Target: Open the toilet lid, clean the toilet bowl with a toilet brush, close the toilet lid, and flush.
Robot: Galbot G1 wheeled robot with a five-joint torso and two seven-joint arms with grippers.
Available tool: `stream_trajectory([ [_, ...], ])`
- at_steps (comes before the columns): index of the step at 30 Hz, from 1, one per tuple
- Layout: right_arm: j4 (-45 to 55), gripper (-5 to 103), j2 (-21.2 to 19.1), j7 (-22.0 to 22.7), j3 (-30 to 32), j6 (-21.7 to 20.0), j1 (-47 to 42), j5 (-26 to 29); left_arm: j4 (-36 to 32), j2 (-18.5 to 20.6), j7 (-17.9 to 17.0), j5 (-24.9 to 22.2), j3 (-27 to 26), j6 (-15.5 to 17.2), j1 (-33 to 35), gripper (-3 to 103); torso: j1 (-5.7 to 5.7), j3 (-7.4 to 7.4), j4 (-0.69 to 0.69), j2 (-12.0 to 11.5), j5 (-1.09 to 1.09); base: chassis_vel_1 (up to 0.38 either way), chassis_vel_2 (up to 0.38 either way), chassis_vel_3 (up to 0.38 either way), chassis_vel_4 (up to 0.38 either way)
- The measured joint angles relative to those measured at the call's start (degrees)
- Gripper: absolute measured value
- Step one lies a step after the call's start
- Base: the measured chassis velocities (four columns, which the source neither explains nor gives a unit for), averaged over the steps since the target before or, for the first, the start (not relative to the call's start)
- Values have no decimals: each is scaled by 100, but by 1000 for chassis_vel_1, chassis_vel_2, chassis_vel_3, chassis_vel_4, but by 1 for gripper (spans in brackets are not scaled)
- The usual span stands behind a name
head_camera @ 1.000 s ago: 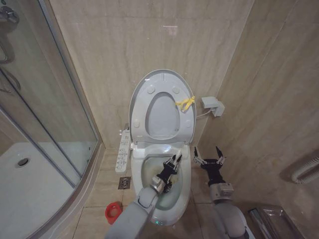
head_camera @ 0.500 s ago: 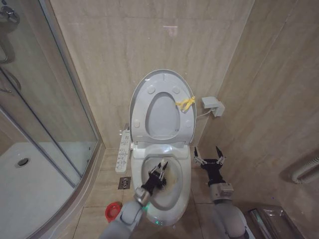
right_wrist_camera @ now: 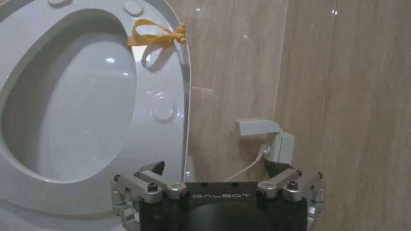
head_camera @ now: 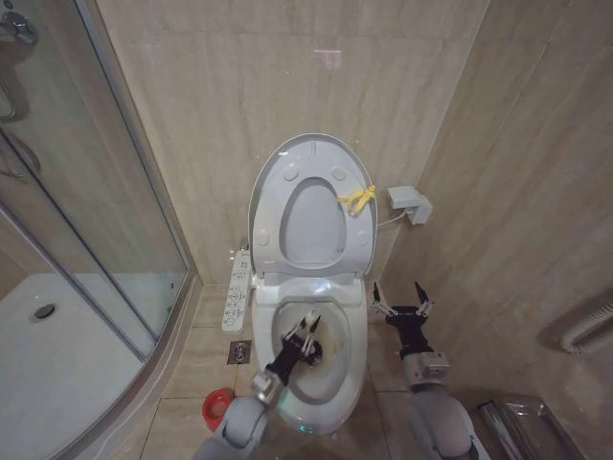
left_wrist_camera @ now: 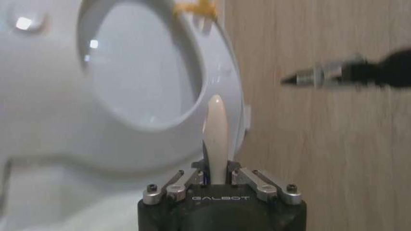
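Scrubbing inside the toilet bowl (head_camera: 330,369), our left gripper (head_camera: 308,326) clamps the toilet brush (left_wrist_camera: 214,137) under the raised toilet lid (head_camera: 311,203), our right gripper (head_camera: 401,297) waits wide-jawed beside the bowl, closing and flushing remain.

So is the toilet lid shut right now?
No, the lid stands raised against the wall, the seat ring up with it, leaving the stained bowl open below.

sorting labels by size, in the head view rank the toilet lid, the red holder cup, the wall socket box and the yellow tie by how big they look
1. toilet lid, raised upright, by far the largest.
2. red holder cup on the floor.
3. wall socket box, close to the cup in apparent size, so that ranking is unsure.
4. yellow tie, smallest.
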Motion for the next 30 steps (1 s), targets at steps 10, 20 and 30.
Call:
stream_trajectory([
  [10,0,100,0,0,0,0,0,0,206,-504,-108,98,312,80,-429,19,0,0,3,0,1,0,0,0,0],
  [20,0,100,0,0,0,0,0,0,764,-855,0,131,512,3,-619,19,0,0,2,0,1,0,0,0,0],
  [30,0,100,0,0,0,0,0,0,1481,-869,37,-18,454,-113,-1232,19,0,0,2,0,0,0,0,0,0],
])
